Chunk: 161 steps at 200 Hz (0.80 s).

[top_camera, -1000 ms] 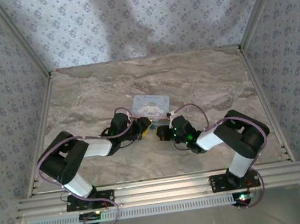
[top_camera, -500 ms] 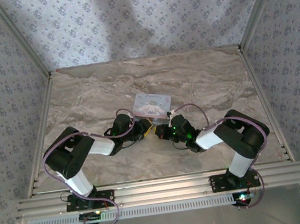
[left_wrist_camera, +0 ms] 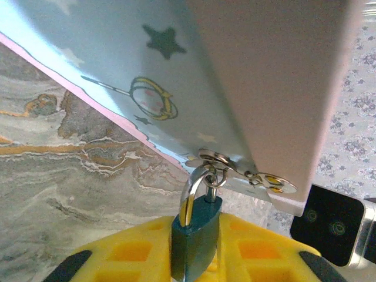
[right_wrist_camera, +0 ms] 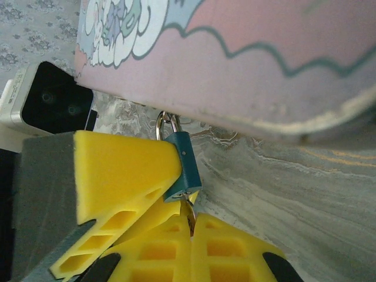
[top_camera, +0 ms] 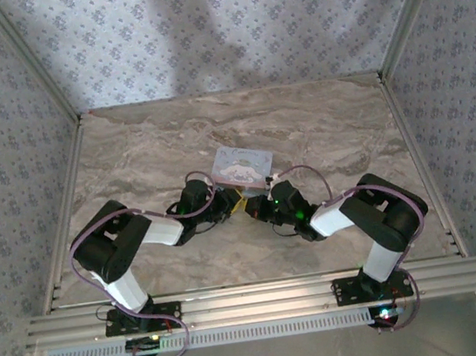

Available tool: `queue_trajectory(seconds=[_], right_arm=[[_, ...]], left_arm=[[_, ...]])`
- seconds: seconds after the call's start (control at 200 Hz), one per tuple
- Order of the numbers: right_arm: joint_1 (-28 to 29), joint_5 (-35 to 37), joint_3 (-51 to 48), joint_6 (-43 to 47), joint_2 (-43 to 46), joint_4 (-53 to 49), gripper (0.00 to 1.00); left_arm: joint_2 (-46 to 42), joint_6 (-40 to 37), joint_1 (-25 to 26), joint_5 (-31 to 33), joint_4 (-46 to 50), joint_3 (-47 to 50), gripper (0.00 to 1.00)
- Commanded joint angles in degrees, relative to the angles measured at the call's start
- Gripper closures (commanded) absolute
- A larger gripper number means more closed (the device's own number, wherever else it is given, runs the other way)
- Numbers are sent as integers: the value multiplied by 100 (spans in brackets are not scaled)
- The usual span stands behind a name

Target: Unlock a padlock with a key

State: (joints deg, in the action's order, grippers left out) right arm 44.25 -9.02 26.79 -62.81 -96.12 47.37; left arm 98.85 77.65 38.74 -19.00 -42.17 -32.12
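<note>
Where the two arms fold at the elbow and turn their forearms inward over the marble counter [top_camera: 346,129], the left claw [top_camera: 229,204] and the right claw [top_camera: 258,209] meet nose to nose just in front of the light-blue tin [top_camera: 241,165]. Seen from the left wrist, the teal padlock [left_wrist_camera: 195,235] hangs by its silver shackle [left_wrist_camera: 194,188] from a small hasp ring [left_wrist_camera: 212,160] at the tin's lower edge. Its body sits between the two yellow fingers [left_wrist_camera: 147,267], which flank it on either side, and the left claw is still closing on the padlock. Seen from the right wrist, the right claw's own yellow fingers lie pressed together directly beneath the padlock. A thin sliver of metal, the key [right_wrist_camera: 191,210], rises from the seam between them to the lock's underside, so the right claw is closed on the key. One finger of the left claw lies flat against the padlock's side in that view. From above, padlock and key are both hidden under the meeting claws. The padlock's bottom is cut off by the frame edge in the left wrist view, the keyhole is hidden, and how far the key enters the lock cannot be told. Most of the key is buried between the fingers, and the tin is cropped in both wrist views.
</note>
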Motion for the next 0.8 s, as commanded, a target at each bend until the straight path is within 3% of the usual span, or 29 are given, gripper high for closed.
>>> queue_trajectory(seconds=[0.0, 0.055, 0.185, 0.45, 0.645, 0.799], right_arm=[[-7, -166, 92, -116, 152, 275, 100], [-30, -167, 44, -79, 217, 230, 100], [-78, -81, -126, 128, 461, 3, 81], [-243, 225, -341, 916, 1503, -1231, 60], [-326, 735, -135, 2448, 2625, -2767, 45], [-407, 1004, -70, 3945, 3488, -3191, 20]], left_arm=[[135, -12, 68, -16, 34, -85, 82], [126, -13, 72, -7, 55, -84, 86], [52, -4, 78, 17, 127, -102, 90], [-171, 103, 99, 48, 615, -259, 98], [-234, 331, 100, 21, 836, -359, 100], [-260, 534, 109, -31, 907, -412, 100]])
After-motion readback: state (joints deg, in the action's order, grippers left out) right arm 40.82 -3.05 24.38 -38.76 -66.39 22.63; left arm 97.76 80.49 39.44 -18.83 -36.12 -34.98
